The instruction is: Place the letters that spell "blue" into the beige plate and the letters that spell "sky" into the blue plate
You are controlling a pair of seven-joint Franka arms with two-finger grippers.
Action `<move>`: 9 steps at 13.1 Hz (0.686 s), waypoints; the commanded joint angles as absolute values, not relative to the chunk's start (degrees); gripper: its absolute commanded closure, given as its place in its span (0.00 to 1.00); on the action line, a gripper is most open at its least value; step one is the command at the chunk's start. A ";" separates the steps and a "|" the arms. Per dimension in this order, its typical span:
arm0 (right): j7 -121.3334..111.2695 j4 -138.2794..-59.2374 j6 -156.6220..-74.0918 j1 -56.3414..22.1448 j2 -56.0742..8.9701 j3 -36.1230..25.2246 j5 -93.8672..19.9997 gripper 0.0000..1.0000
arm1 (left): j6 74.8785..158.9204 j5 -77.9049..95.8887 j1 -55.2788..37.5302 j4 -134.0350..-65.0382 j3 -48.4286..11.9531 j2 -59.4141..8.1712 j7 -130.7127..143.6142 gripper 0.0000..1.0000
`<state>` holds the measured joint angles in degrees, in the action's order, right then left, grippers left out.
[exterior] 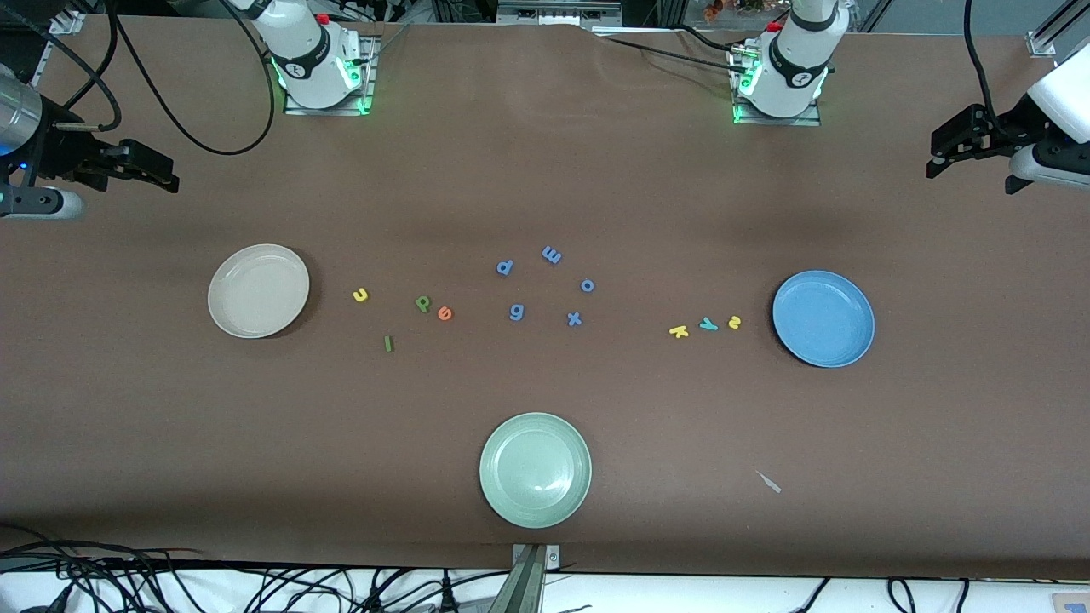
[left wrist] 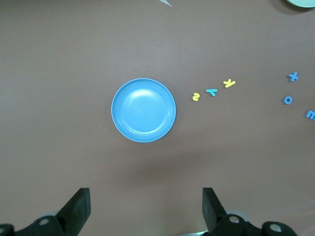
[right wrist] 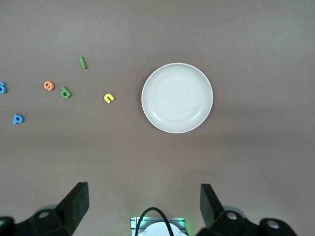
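The beige plate (exterior: pixel 258 290) (right wrist: pixel 177 98) lies toward the right arm's end. Beside it are the yellow "u" (exterior: pixel 360 295), light green "b" (exterior: pixel 422 303), orange "e" (exterior: pixel 444 314) and dark green "l" (exterior: pixel 388 343). Toward the left arm's end lies the blue plate (exterior: pixel 823 318) (left wrist: pixel 143 110), with the yellow "s" (exterior: pixel 734 322), teal "y" (exterior: pixel 708 323) and yellow "k" (exterior: pixel 679 331) in a row beside it. Both plates hold nothing. My left gripper (exterior: pixel 938 158) (left wrist: pixel 146 196) hangs open and empty over its table end. My right gripper (exterior: pixel 166 177) (right wrist: pixel 143 191) hangs likewise over its own end.
A pale green plate (exterior: pixel 535 469) sits near the table's front edge, in the middle. Several blue letters (exterior: pixel 517 312) are scattered at the table's centre between the two letter groups. A small grey scrap (exterior: pixel 769 482) lies nearer the front camera than the blue plate.
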<state>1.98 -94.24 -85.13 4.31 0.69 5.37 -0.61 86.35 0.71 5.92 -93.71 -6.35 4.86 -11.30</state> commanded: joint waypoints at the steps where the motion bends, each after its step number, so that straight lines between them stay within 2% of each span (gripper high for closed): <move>1: 2.72 -93.25 -84.55 2.82 0.26 3.97 0.00 0.00 | 84.81 -0.62 5.71 -91.84 -6.68 4.13 -10.37 0.00; 9: 2.55 -92.64 -84.81 2.90 -0.70 4.04 -0.09 0.00 | 84.81 -0.53 5.71 -91.76 -6.68 4.13 -10.37 0.00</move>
